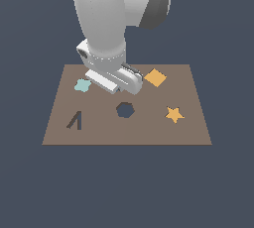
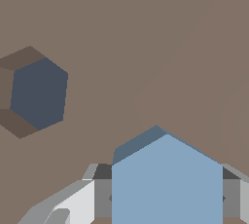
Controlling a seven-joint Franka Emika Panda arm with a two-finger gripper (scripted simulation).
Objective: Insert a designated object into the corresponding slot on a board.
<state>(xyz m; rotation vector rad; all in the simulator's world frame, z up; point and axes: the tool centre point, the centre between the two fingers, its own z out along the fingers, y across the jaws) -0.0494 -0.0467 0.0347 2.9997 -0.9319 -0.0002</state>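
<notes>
The blue hexagonal block sits between my gripper's grey fingers, which are shut on its two sides. The wrist view shows the slot, a dark hexagonal hole in the brown board, off to one side of the held block and apart from it. In the exterior view my gripper hangs low over the board, just behind the slot. The arm hides the block there.
On the board lie a pale teal wavy piece at the exterior view's left, an orange diamond and an orange star at its right. A dark A-like cut-out is near the front left.
</notes>
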